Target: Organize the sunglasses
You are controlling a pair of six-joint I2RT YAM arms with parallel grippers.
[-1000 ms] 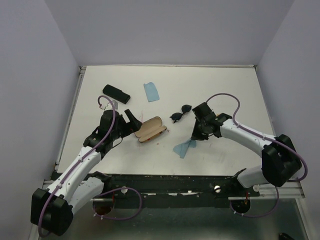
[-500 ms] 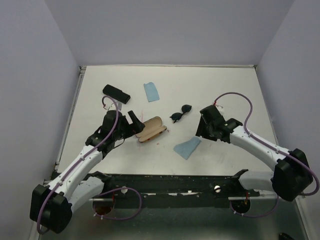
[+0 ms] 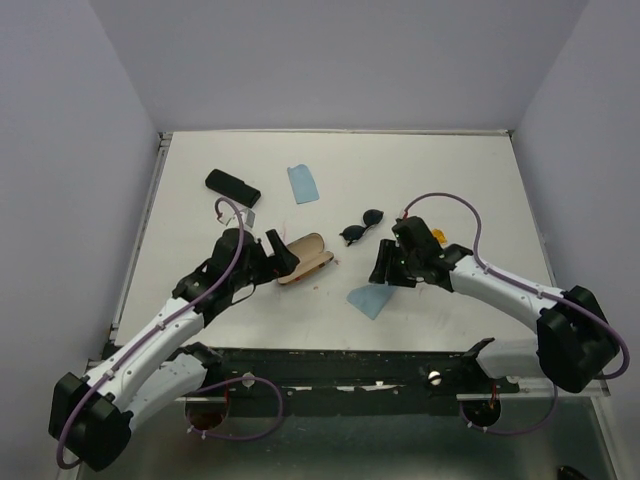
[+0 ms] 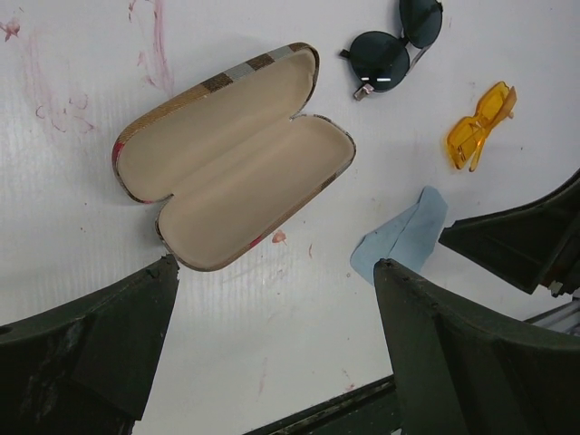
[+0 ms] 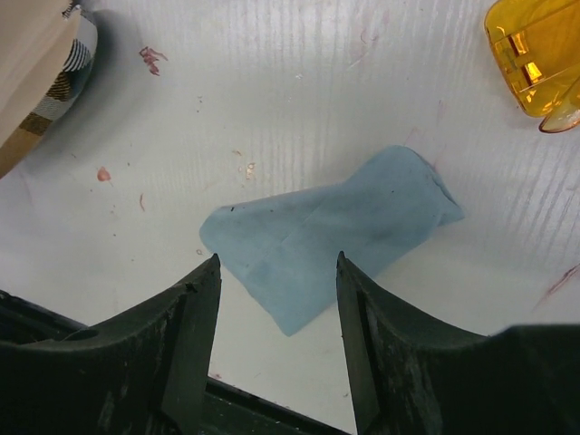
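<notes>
A white table (image 3: 430,170), smeared with faint reddish marks, sits between pale lilac walls.

The right claw (image 5: 276,294) stands about half open with nothing between its fingers. It hangs over a crumpled blue cloth (image 5: 326,227) lying loose on the table, probably either to take the cloth or to clear it away. The left claw (image 4: 276,272) is spread as wide as it goes and is also empty. It is poised at the near end of the plaid case (image 4: 236,159), which lies hinged open with its cream lining up, likely so that a pair can be laid inside while this arm steadies it.

Both sunglasses are out on the table, beyond the case and apart from it. The black round-lensed pair (image 4: 394,45) lies nearest the case's far end. In the overhead view its long axis runs on a diagonal, from near-left to far-right. The orange wraparound pair (image 4: 480,125) lies just past the cloth, also on a slant, and is mostly hidden behind the right arm from above. Whether its temples are folded I cannot tell.

Farther back lie a shut black case (image 3: 232,185) and a second blue cloth (image 3: 302,183).
</notes>
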